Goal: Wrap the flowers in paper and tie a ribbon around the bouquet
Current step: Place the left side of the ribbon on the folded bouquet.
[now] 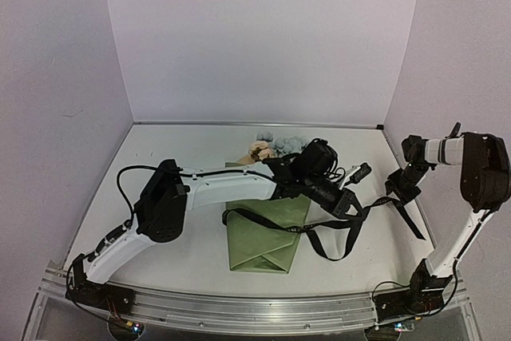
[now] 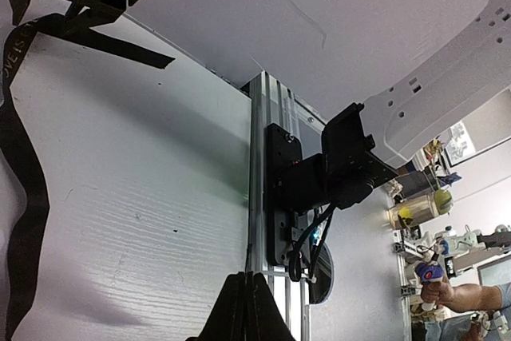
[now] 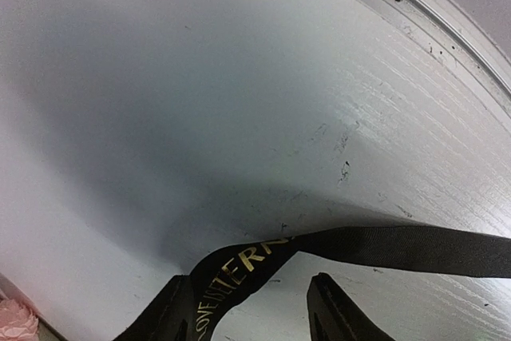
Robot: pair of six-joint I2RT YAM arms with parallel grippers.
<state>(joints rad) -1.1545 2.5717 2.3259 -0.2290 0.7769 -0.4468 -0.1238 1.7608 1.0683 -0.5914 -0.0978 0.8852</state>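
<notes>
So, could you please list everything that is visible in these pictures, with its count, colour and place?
flowers: one bunch, cream-peach and pale blue, far middle of the table, partly behind the left arm
paper: one folded sheet, olive green, middle of the table
ribbon: one, black with pale gold lettering, across the paper and on towards the right
table: one, white, under everything
rail: one, silver, along the near edge
left pincer: one, black, shut, above the table to the right of the paper
right pincer: one, black, open, ribbon passing between its fingers
</notes>
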